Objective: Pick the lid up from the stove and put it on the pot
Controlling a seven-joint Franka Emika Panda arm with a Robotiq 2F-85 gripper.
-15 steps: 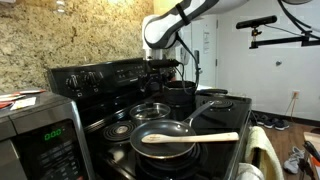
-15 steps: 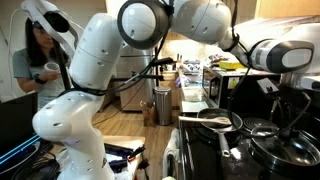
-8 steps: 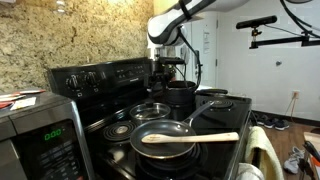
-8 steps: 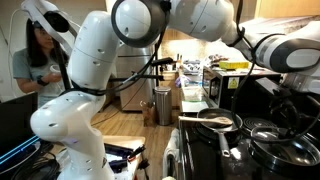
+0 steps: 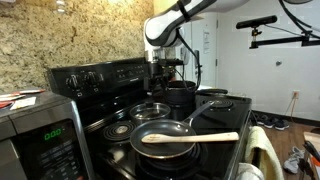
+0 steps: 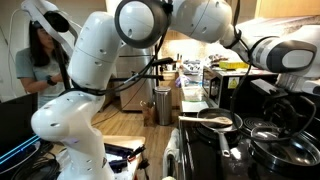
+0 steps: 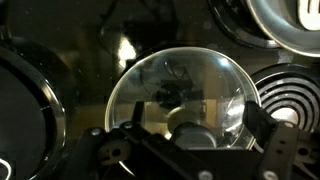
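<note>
Lid [image 7: 180,90]: clear glass, lying flat on the stove [image 5: 95,78] cooktop, just left of the pot [image 5: 180,95]. Gripper [image 7: 180,135]: hovering directly above the lid, jaws spread wide and gripping nothing, presumably lining up a centred grasp. Pot: standing uncovered.

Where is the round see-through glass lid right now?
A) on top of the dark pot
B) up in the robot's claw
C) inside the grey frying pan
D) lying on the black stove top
D: in the wrist view the round clear-glass lid with the metal rim lies flat on the black stove, next to a coil burner and not on the dark cylindrical pot.
</note>
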